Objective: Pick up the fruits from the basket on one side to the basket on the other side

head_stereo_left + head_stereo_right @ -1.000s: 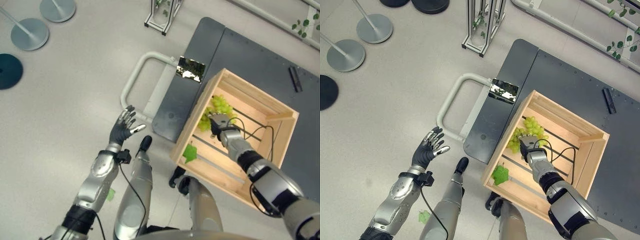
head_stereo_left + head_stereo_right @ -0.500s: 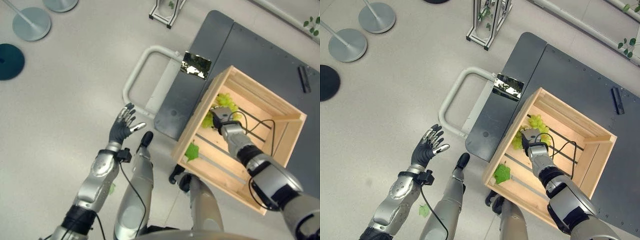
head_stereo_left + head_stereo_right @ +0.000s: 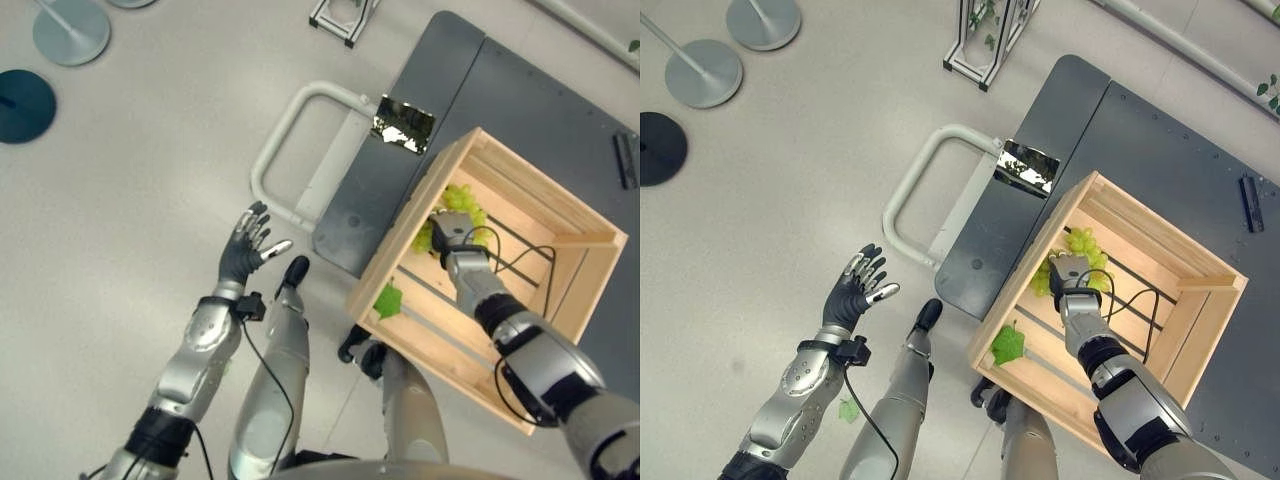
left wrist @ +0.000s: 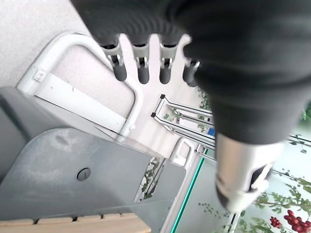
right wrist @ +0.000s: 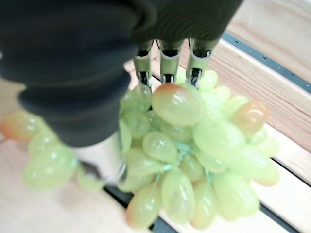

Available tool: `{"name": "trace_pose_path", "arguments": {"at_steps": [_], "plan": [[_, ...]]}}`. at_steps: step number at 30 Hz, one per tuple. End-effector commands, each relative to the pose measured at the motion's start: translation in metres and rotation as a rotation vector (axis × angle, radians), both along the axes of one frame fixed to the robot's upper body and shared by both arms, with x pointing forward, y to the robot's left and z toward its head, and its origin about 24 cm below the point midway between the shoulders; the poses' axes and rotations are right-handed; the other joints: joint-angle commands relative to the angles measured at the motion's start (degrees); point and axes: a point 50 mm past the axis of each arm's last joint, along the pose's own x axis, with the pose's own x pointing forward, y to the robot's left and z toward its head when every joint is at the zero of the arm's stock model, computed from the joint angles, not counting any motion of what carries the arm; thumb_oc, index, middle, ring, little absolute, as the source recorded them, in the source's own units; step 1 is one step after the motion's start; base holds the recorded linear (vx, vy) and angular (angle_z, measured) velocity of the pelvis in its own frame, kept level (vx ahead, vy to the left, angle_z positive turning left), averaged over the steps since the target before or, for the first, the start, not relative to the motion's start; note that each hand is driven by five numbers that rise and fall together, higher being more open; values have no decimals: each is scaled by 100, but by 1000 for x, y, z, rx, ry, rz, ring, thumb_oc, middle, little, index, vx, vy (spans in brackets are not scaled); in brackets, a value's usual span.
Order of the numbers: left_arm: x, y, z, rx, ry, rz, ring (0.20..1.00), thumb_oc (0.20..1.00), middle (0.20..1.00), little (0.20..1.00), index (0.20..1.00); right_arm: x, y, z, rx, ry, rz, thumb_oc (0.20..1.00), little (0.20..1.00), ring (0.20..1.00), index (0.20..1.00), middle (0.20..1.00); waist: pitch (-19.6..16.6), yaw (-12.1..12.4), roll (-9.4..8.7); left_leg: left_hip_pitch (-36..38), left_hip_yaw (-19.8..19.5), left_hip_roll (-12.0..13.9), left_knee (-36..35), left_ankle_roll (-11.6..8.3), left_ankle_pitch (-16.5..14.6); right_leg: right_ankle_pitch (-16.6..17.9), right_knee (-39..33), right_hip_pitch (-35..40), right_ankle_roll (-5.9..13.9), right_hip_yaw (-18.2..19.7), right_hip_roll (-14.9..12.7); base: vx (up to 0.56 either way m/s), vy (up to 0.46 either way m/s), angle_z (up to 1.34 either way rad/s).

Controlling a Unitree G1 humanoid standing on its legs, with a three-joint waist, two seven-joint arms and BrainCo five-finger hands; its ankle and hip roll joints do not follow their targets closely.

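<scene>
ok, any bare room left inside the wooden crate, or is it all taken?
Bare slats run through the middle and far side of the wooden slatted crate. Crowded spot: the corner nearest the cart handle, where the right hand sits on the green grape bunch. A green leaf takes the near corner.

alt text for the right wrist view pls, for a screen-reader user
The robot's right hand reaches into a bunch of green grapes, fingers and thumb closing around it, over the slatted floor of a wooden crate.
</scene>
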Motion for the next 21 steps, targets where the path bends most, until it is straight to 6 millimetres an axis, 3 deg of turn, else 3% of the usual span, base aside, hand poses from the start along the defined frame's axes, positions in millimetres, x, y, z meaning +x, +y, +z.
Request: {"name": "trace_pose_path", "arguments": {"at_steps": [1,2,3,5,6,7,8,9,10,11,13,15,21], "plan": [[-10,-12,20,-75,-112,-36,1000,1000,1000,1000,1000,-39,-20,-63,66,260,-134,200,200,200,200,200,-72,-49,357,22,245,150,-401,138,-197,96,-44,-308,156,253,-82,-81,61,2],[-10,-12,22,-73,-121,-37,1000,1000,1000,1000,1000,-37,-20,-61,69,251,-134,200,200,200,200,200,-72,-25,385,-107,235,162,-410,153,-38,263,-92,-411,124,175,-76,72,-36,2],[-10,-11,20,-75,-113,-34,1000,1000,1000,1000,1000,-39,-17,-65,121,247,-142,200,200,200,200,200,-72,-56,362,42,252,142,-401,140,-200,104,-41,-283,165,267,-95,-9,15,3],[-10,-10,20,-77,-112,-26,1000,1000,1000,1000,1000,-41,-14,-68,227,219,-166,200,200,200,200,200,-72,-69,357,62,259,143,-396,144,-204,116,-49,-260,171,276,-102,-12,19,5],[-9,-9,22,-75,-120,-25,1000,1000,1000,1000,1000,-40,-14,-66,273,196,-179,200,200,200,200,200,-72,-43,386,-55,254,160,-413,159,-42,287,-106,-349,139,206,-95,-8,20,4],[-9,-8,19,-81,-108,-14,1000,1000,1000,1000,1000,-46,-12,-73,408,181,-224,200,200,200,200,200,-72,-97,350,101,280,149,-413,148,-204,125,-69,-219,172,290,-107,-82,70,3],[-9,-8,20,-78,-113,-13,1000,1000,1000,1000,1000,-43,-10,-70,452,149,-223,200,200,200,200,200,-72,-70,375,-5,279,163,-423,167,-47,298,-121,-304,139,230,-97,74,-35,3],[-10,-8,18,-79,-103,-12,1000,1000,1000,1000,1000,-45,-10,-72,449,158,-224,200,200,200,200,200,-72,-90,344,129,291,151,-415,151,-210,128,-72,-199,172,305,-105,-75,73,-2],[-8,-5,18,-76,-107,2,1000,1000,1000,1000,1000,-39,-9,-61,628,57,-248,200,200,200,200,200,-72,-92,356,54,308,172,-429,174,-54,310,-137,-261,143,262,-96,81,-35,0],[-9,-5,16,-78,-97,3,1000,1000,1000,1000,1000,-41,-10,-64,626,66,-250,200,200,200,200,200,-72,-110,324,189,321,160,-421,159,-218,137,-86,-155,176,337,-105,-73,80,-6],[-9,-1,15,-76,-95,21,1000,1000,1000,1000,1000,-42,-5,-57,834,-34,-262,200,200,200,200,200,-72,-138,329,151,378,175,-431,190,-71,317,-161,-182,143,306,-100,-42,39,-3],[-10,3,14,-78,-91,37,1000,1000,1000,1000,1000,-41,-2,-46,906,-107,-220,200,200,200,200,200,-72,-178,317,209,413,176,-428,203,-83,332,-182,-143,141,356,-90,-9,29,-10],[-15,15,8,-78,-67,71,1000,1000,1000,1000,1000,-61,-7,-43,1162,-212,-227,200,200,200,200,200,-72,-367,329,419,552,139,-430,245,-130,326,-224,40,136,491,-101,-11,36,-12]]}}
